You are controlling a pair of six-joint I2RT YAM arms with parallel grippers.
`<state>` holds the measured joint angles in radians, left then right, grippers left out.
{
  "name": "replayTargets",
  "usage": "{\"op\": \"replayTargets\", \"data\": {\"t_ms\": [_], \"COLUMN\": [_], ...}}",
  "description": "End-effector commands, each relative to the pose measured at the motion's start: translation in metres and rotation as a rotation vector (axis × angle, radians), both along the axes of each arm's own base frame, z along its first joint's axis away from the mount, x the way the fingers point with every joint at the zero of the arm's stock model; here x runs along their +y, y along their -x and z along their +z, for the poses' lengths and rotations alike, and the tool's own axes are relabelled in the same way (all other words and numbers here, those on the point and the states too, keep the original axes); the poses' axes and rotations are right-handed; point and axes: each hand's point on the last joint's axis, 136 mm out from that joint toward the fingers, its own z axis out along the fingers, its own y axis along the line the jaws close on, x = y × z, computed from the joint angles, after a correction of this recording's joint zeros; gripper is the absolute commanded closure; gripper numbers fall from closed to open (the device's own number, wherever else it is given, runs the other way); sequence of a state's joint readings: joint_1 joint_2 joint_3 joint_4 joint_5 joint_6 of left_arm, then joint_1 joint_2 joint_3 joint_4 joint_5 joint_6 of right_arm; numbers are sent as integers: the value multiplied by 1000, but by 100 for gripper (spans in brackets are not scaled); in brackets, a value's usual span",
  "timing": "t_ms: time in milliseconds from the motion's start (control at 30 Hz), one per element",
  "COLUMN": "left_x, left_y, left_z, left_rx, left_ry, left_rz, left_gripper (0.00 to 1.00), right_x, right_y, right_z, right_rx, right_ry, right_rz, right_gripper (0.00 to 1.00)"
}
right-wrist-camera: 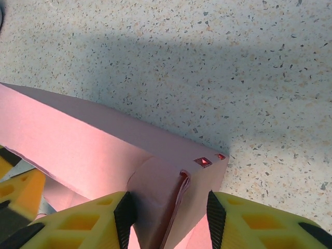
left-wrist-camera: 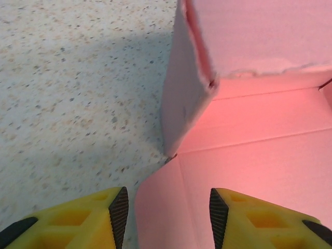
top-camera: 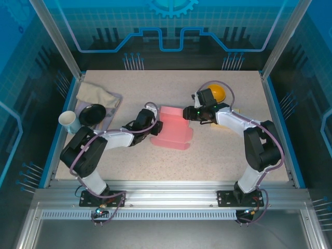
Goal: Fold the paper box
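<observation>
Tabletop [top-camera: 155, 88] speckled, blue enclosure [top-camera: 104, 26], left pincer [left-wrist-camera: 166, 207] released, right pincer [right-wrist-camera: 167, 210] grasping paper box [top-camera: 174, 129]

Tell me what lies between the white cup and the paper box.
Top view: next to the white cup sits a black dish on a tray, then the left arm, its claw at the paper box.

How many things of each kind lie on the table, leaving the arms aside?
paper box: 1
yellow round object: 1
white cup: 1
black dish: 1
beige cloth: 1
tray: 1
flat yellow object: 1
Total: 7
</observation>
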<state>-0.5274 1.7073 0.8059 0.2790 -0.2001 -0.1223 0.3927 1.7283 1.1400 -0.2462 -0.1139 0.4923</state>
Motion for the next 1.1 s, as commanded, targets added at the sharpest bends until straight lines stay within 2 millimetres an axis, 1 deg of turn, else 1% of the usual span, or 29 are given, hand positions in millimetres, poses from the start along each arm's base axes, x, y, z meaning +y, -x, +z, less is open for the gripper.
{"op": "replayTargets", "data": {"t_ms": [0,100,167,233,300,333,367,400,433,467,533,600,767,833,933,1067], "left_x": [-19,-19,-10,-4,3,8,12,21,27,31,38,42,37,28,17,18], "left_y": [-22,-39,-52,-62,-67,-69,-71,-73,-73,-74,-73,-73,-68,-66,-60,-54], "left_z": [9,4,1,-6,-16,-20,-21,-21,-20,-20,-20,-22,-28,-30,-31,-31], "left_rx": [-45,-48,-44,-2,12,13,9,-5,-11,-13,-8,0,23,27,22,14], "left_ry": [-9,-85,-151,-209,-270,-313,-343,-382,-407,-421,-456,-472,-448,-405,-340,-342], "left_rz": [-59,-30,36,93,142,176,206,258,292,314,355,367,337,284,214,194], "left_gripper": [51,51,52,55,57,61,73,87,94,99,100,100,99,96,95,98], "right_x": [1,3,4,4,4,4,4,4,2,2,-1,-2,0,2,8,9], "right_y": [17,19,19,20,20,20,20,20,20,20,19,19,17,16,13,10], "right_z": [-26,-28,-29,-30,-30,-30,-31,-31,-31,-31,-31,-32,-31,-29,-18,9], "right_rx": [96,101,104,106,106,106,107,107,105,103,103,103,99,95,62,7], "right_ry": [45,44,44,49,49,50,51,55,61,64,75,78,70,59,25,4], "right_rz": [38,54,61,67,72,73,73,71,68,64,55,53,48,52,66,69], "right_gripper": [56,56,56,56,56,56,56,56,56,56,56,56,56,56,55,52]}}
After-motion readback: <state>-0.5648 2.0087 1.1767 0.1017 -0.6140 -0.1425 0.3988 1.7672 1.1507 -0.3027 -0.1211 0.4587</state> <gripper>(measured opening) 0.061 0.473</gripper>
